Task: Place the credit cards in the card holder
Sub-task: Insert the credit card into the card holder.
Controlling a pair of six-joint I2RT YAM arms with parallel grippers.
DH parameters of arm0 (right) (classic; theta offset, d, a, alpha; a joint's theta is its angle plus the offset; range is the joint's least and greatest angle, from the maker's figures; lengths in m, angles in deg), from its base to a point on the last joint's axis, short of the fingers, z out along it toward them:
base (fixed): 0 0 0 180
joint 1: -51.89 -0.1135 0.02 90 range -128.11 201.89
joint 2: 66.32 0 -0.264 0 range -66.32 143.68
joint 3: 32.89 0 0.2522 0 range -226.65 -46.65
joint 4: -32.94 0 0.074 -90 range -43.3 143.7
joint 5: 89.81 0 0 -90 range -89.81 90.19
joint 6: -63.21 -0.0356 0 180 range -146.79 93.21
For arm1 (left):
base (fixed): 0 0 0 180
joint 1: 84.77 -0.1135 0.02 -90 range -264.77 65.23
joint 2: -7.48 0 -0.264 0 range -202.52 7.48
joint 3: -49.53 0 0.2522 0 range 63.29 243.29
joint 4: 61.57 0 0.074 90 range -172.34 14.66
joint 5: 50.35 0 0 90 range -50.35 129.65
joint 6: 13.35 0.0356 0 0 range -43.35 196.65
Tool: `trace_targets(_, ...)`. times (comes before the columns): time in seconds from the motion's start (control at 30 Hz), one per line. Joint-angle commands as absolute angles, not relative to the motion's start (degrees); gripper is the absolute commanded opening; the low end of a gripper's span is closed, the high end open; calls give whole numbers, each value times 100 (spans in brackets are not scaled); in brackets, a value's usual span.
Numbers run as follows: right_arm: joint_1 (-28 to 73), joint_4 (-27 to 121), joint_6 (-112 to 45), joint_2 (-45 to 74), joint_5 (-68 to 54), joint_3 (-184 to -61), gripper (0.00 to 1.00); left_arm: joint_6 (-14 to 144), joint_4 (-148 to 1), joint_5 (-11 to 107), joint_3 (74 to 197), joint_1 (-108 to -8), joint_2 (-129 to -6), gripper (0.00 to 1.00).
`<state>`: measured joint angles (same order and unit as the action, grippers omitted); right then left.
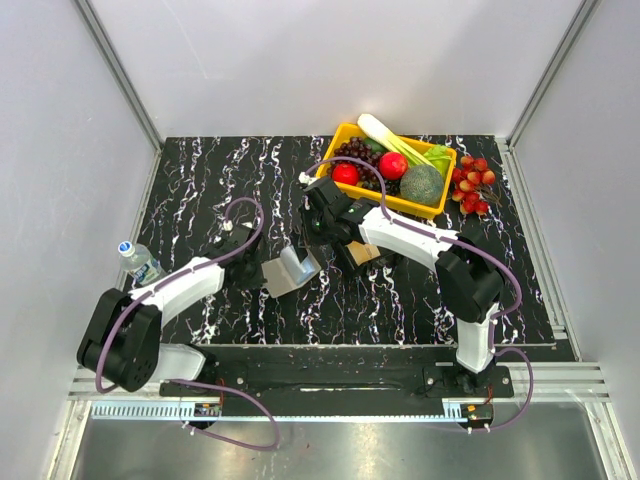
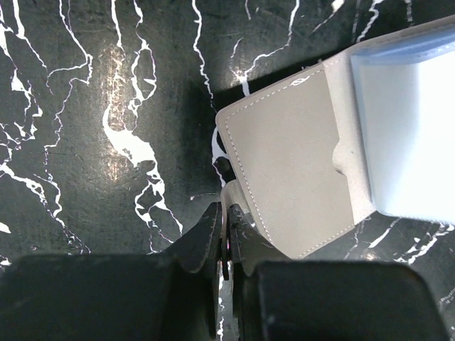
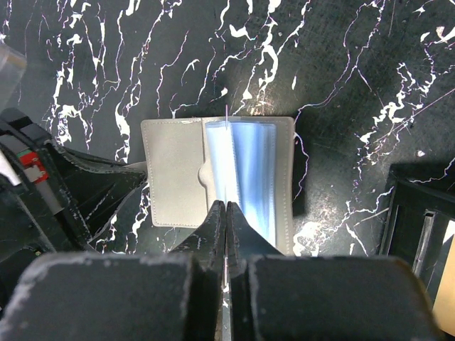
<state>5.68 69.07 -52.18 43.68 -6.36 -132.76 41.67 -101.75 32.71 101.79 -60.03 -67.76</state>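
Note:
The grey card holder [image 1: 288, 275] lies open on the black marble table, with its clear sleeves [image 3: 249, 170] fanned up. It also shows in the left wrist view [image 2: 291, 170] and the right wrist view [image 3: 174, 170]. My left gripper [image 2: 226, 213] is shut on the small tab on its left flap's outer edge, and it shows in the top view [image 1: 252, 268]. My right gripper [image 3: 226, 206] is shut above the holder's spine on a thin sheet seen edge-on, apparently a credit card. It shows in the top view [image 1: 318, 240]. A tan card [image 1: 366, 254] lies in a black tray just right of the holder; it also shows at the right wrist view's edge [image 3: 448, 284].
The black tray [image 3: 409, 213] sits right of the holder. A yellow basket [image 1: 405, 205] of vegetables and fruit stands at the back right, with a red berry cluster [image 1: 472, 185] beside it. A water bottle [image 1: 140, 262] stands at the table's left edge.

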Motion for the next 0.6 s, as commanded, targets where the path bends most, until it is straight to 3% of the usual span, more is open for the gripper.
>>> trace_targets(0.0,601,6832,-5219,3968,-491,-13314,0,4176,-10047,3095,10214,-5998,-7004,0)
trace_targets(0.57,619,6850,-5290,4161,-781,-13279,0,4220,-9994,3060,10205,-5998,-6951,0)
